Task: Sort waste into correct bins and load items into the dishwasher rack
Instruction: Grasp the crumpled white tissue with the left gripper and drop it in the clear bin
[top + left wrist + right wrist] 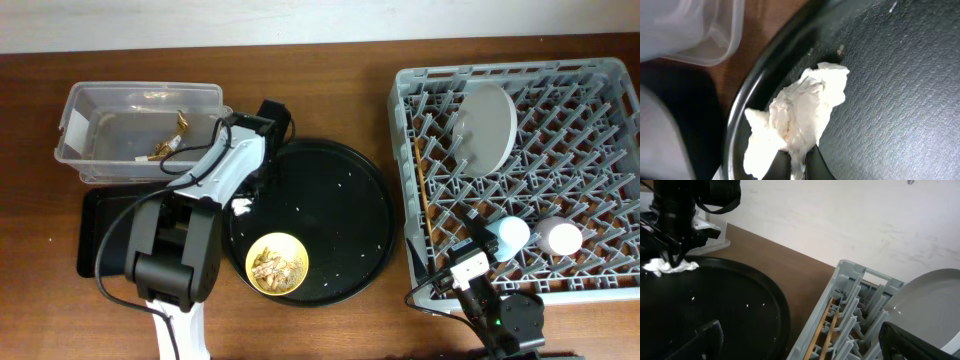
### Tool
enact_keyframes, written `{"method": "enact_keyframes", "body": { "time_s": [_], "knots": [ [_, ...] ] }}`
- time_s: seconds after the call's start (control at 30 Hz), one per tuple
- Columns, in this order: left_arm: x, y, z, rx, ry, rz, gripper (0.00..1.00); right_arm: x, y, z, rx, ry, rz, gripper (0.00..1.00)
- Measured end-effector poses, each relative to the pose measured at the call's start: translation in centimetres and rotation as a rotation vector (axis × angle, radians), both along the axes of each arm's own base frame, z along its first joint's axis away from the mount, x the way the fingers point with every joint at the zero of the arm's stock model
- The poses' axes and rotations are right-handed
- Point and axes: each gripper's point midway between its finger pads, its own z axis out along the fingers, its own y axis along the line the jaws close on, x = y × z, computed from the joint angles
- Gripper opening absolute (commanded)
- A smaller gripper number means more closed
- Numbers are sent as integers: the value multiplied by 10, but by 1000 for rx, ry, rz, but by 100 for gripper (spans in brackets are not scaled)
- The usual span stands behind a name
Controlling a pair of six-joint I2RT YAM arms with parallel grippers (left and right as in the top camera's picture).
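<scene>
My left gripper [797, 161] is shut on the crumpled white tissue [800, 112] at the left edge of the round black tray [890, 100]; overhead the tissue [241, 207] lies just under the fingers. The clear tub [140, 125] holds the gold-brown wrapper [170, 140]. The shallow black tray [100, 235] lies below the tub. The yellow bowl [277, 265] holds tan food scraps. The rack [600, 190] holds the plate [485, 125], blue cup [512, 233], pink cup [560, 237] and chopsticks [428, 200]. My right gripper [805, 340] is open and empty over the rack's left edge.
The left arm's body [180, 250] covers part of the shallow black tray. The clear tub's corner [695, 35] is close to the left gripper's upper left. The right wrist view shows the chopsticks [825, 330], the plate [925, 300] and the tissue [670, 266].
</scene>
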Motion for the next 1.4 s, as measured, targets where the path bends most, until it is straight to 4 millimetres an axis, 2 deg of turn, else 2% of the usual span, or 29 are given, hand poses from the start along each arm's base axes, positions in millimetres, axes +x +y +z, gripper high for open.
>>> {"method": "enact_keyframes", "body": {
  "time_s": [0.03,0.07,0.1,0.17,0.23,0.27,0.3,0.33,0.37,0.4,0.47,0.53,0.57,0.63,0.67,0.73,0.77,0.83,0.93,1.0,1.03,1.1,1.13,1.17,1.27,1.4],
  "knots": [
    [-4,1,6,7,25,0,0,0,0,0,0,0,0,98],
    [-6,1,24,12,48,0,0,0,0,0,0,0,0,98],
    [4,-2,47,2,20,0,0,0,0,0,0,0,0,98],
    [15,0,82,15,-29,1,0,0,0,0,0,2,0,98],
    [50,23,131,50,-222,49,0,0,0,0,0,1,0,98],
    [61,34,140,53,-280,79,1,0,0,0,0,1,0,98],
    [78,53,146,56,-349,129,8,0,0,0,0,0,0,98],
    [88,69,147,56,-383,169,22,0,0,0,0,0,0,98],
    [104,83,149,34,-436,193,64,0,0,0,0,1,0,98],
    [114,93,150,12,-468,205,100,0,0,0,0,0,0,98],
    [122,95,152,-42,-471,154,100,0,0,0,0,0,0,98],
    [110,82,161,-86,-410,82,90,0,0,0,0,1,0,98],
    [91,73,171,-103,-330,54,89,0,0,0,0,0,0,98],
    [66,59,193,-121,-269,18,89,0,0,0,0,2,0,98],
    [47,42,210,-134,-242,-12,80,0,0,0,0,1,0,98],
    [24,9,222,-166,-214,-53,76,0,0,0,0,1,0,98],
    [16,-14,221,-191,-200,-91,75,0,0,0,-1,1,0,98],
    [3,-44,214,-205,-166,-147,75,0,0,0,0,1,0,98],
    [-17,-80,208,-214,-129,-236,85,0,0,0,-1,1,0,98],
    [-20,-80,215,-218,-150,-233,85,0,0,0,-1,1,0,98],
    [-20,-72,221,-212,-168,-214,84,0,0,0,0,1,0,98],
    [-18,-60,213,-199,-177,-182,84,0,0,0,0,1,0,98],
    [-17,-57,198,-186,-155,-180,84,0,0,0,0,1,0,98],
    [-18,-59,174,-171,-119,-194,84,0,0,-1,0,2,0,98],
    [-40,-65,94,-125,22,-244,79,0,0,0,0,1,0,98],
    [-45,-71,24,-170,14,-253,78,0,0,0,0,1,0,98]
  ]
}}
